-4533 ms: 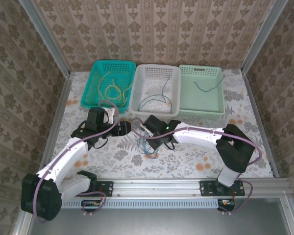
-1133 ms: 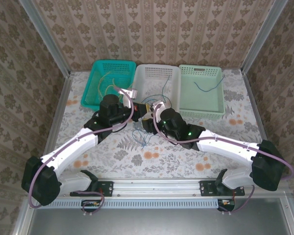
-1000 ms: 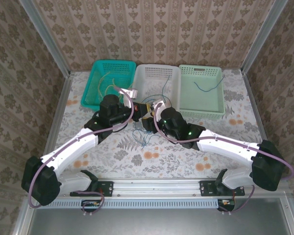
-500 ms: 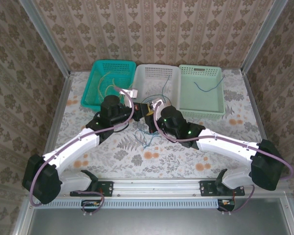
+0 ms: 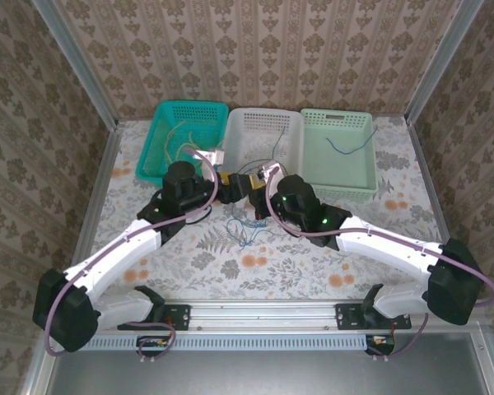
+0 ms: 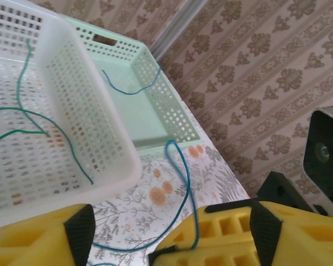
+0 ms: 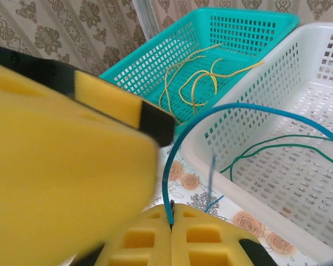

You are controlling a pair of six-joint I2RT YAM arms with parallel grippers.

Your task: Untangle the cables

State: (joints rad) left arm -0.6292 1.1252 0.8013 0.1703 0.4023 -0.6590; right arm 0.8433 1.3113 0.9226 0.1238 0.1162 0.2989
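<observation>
Left gripper (image 5: 229, 184) stands wide. Right gripper (image 7: 171, 224), at its 3 o'clock, is clamped on blue cable (image 7: 238, 104).

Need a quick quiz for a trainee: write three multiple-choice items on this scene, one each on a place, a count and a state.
1. Where do the yellow cables lie?
A. in the teal basket
B. in the white basket
C. in the mint basket

2. How many baskets stand at the far side of the table?
A. two
B. three
C. four

3. How do the jaws of the right gripper stand?
A. wide open, empty
B. shut on a blue cable
C. shut on a yellow cable

Answers:
1 A: the yellow strands sit inside the teal basket.
2 B: the teal, white and mint baskets stand in a row.
3 B: the blue cable comes out from between the closed pads.
</observation>
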